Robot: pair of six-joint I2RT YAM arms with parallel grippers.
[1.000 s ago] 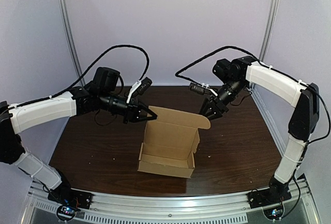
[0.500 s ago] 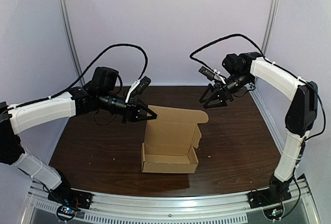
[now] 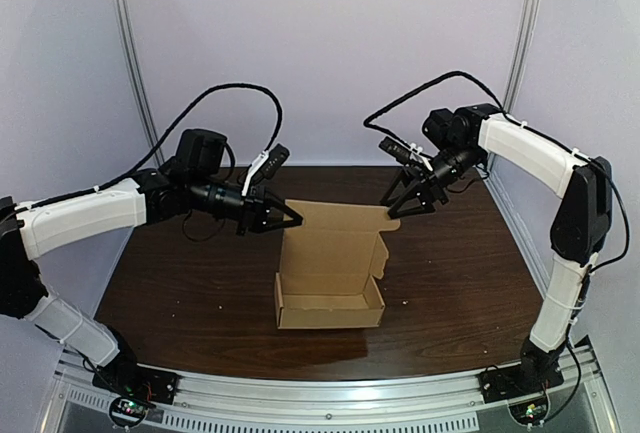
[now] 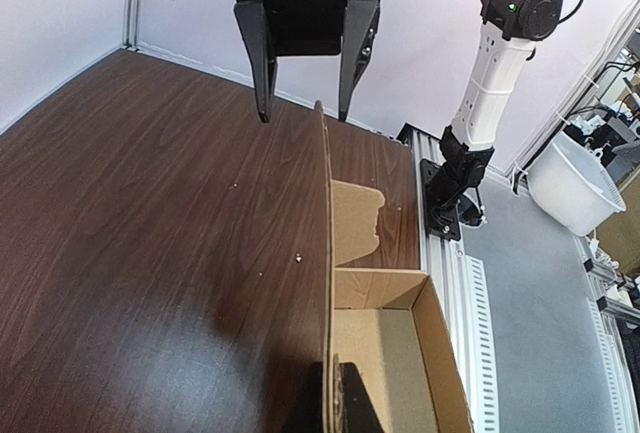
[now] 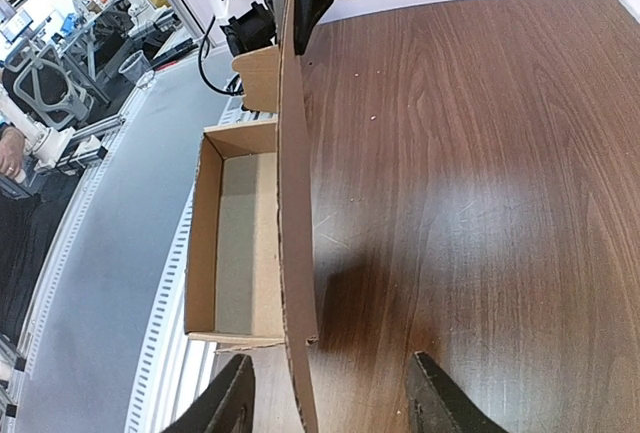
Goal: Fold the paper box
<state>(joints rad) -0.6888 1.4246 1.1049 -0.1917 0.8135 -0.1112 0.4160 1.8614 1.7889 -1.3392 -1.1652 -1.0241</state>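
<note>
so the left gripper (image 3: 289, 219) is clamped onto one top corner of the paper box (image 3: 330, 305) lid (image 3: 335, 243), cardboard pinched right between its fingertips. The lid stands straight up, and the open tray hangs below that hand above the table (image 3: 180, 283), on the side nearer the arm bases. The right gripper (image 3: 400, 203) is spread wide at the lid's other top corner, with the cardboard edge running between its two fingers (image 5: 232, 405) and neither one touching it
</note>
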